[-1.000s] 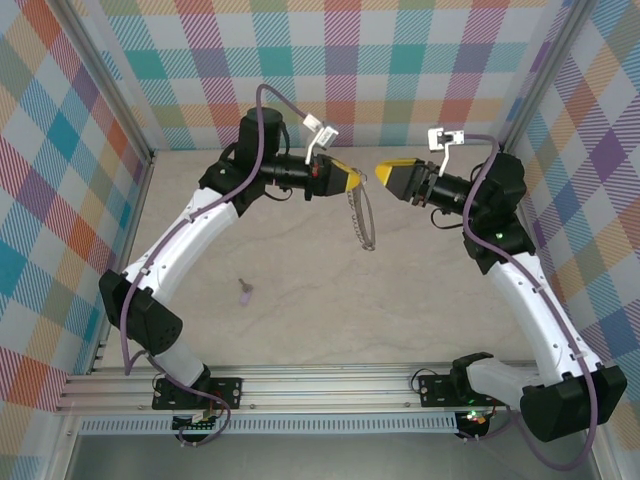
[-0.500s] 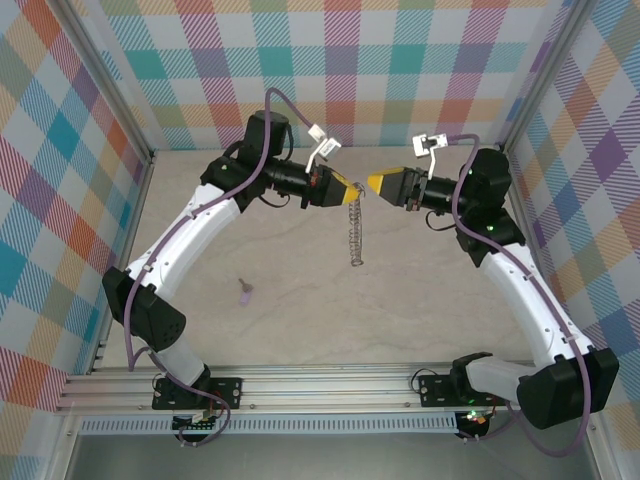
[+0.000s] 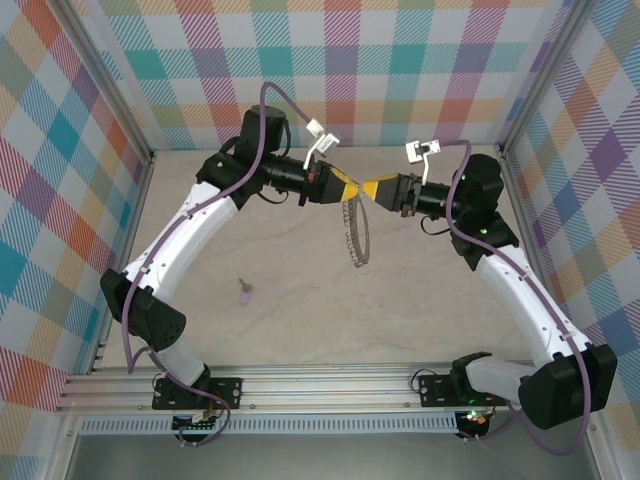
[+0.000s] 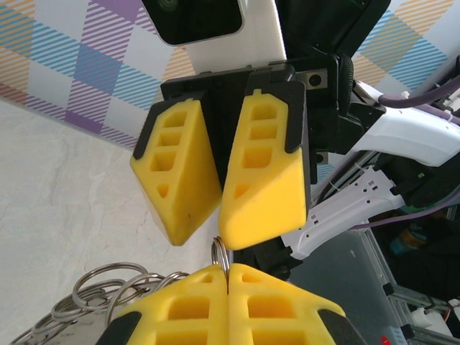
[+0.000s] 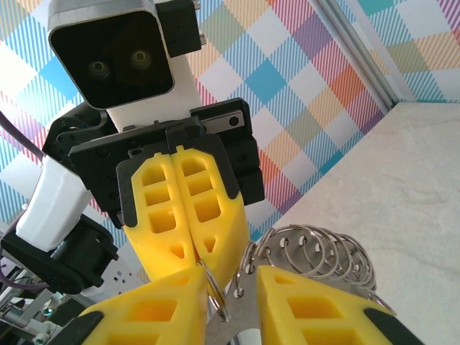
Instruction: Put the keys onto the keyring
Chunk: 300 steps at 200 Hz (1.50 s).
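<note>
Both grippers are nose to nose above the far half of the surface (image 3: 300,330), about midway between its left and right edges. My left gripper (image 3: 350,186) has its yellow fingers pressed flat together, pinching the top ring of the keyring (image 3: 356,235), a silver chain of linked split rings. In the left wrist view the ring sticks up thin and upright from the seam between the pads.

The rest of the chain hangs down from that pinch in a narrow loop. I can't tell whether its low end touches the surface.

My right gripper (image 3: 368,188) is tip to tip with the left one. Its jaws are slightly spread, and in the right wrist view the pinched ring sits in the gap, close against one finger (image 5: 154,309).

The purple key (image 3: 245,291) lies flat on the surface, left of centre and toward the near edge, well apart from both grippers.
</note>
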Motion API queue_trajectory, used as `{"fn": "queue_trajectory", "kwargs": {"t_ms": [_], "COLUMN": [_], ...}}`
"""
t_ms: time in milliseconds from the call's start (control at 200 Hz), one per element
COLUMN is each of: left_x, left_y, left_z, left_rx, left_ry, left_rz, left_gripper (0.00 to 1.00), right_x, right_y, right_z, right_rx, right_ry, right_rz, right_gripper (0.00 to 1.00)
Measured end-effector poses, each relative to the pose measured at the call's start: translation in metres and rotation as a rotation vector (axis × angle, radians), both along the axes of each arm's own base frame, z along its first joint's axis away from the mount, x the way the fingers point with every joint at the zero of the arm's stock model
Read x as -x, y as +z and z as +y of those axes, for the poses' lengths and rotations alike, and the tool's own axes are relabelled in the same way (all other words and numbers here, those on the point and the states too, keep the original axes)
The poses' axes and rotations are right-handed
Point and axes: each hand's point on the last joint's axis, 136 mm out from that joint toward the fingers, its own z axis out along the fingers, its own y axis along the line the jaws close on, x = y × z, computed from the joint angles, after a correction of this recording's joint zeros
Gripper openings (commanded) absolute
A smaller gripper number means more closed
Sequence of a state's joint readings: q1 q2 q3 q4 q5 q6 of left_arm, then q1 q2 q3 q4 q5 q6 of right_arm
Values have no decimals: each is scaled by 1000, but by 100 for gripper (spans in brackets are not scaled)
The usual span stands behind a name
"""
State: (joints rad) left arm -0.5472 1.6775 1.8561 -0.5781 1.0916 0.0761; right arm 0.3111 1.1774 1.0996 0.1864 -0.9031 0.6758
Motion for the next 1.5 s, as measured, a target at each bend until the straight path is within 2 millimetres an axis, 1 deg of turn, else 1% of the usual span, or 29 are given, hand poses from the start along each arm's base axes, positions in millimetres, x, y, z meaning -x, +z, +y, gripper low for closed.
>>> {"fn": "queue_trajectory", "kwargs": {"t_ms": [130, 250, 475, 505, 585, 635, 675, 740, 795, 840, 920, 1010, 1105, 1205, 1290, 1380, 1500], "left_x": [0, 0, -5, -6, -11, -15, -19, -26, -32, -36, -44, -48, -51, -50, -50, -49, -44], "left_y": [1, -1, -5, -4, -3, -2, -1, 1, 2, 2, -1, -2, 2, 8, 11, 12, 19], "left_z": [0, 0, 1, 1, 0, -1, -2, -3, -3, -2, 6, 19, 33, 39, 39, 37, 35], "left_rx": [-1, -7, -15, -15, -13, -9, -4, 0, 4, 7, 17, 48, 92, 148, 190, 226, 267], "left_ry": [0, 2, 12, 17, 40, 59, 78, 109, 144, 176, 253, 339, 412, 445, 447, 434, 397], "left_rz": [1, 12, 24, 24, 22, 13, 9, 3, -4, 0, 17, 36, 58, 78, 96, 131, 144], "left_gripper": [0, 0, 0, 2, 15, 20, 28, 35, 45, 48, 55, 58, 59, 56, 51, 43, 38], "right_x": [3, 4, 2, 1, -3, -6, -9, -14, -19, -23, -28, -31, -27, -21, -18, -15, -10], "right_y": [1, 1, -1, -1, 0, -1, -4, -13, -22, -28, -34, -37, -32, -20, -8, -1, 10], "right_z": [3, 6, 7, 7, 6, 6, 5, 4, 3, 1, -1, -5, -10, -13, -13, -13, -12], "right_rx": [-2, -4, -2, -1, -1, -2, 0, 5, 10, 13, 14, 9, -8, -41, -68, -89, -118], "right_ry": [12, 26, 21, 17, -9, -25, -41, -68, -93, -116, -152, -192, -219, -222, -217, -203, -183], "right_rz": [-7, -9, -12, -12, -17, -20, -14, 6, 27, 42, 57, 64, 43, 0, -42, -67, -107], "right_gripper": [16, 0, 0, 0, 0, 0, 0, 0, 0, 0, 0, 0, 0, 0, 0, 0, 0]}}
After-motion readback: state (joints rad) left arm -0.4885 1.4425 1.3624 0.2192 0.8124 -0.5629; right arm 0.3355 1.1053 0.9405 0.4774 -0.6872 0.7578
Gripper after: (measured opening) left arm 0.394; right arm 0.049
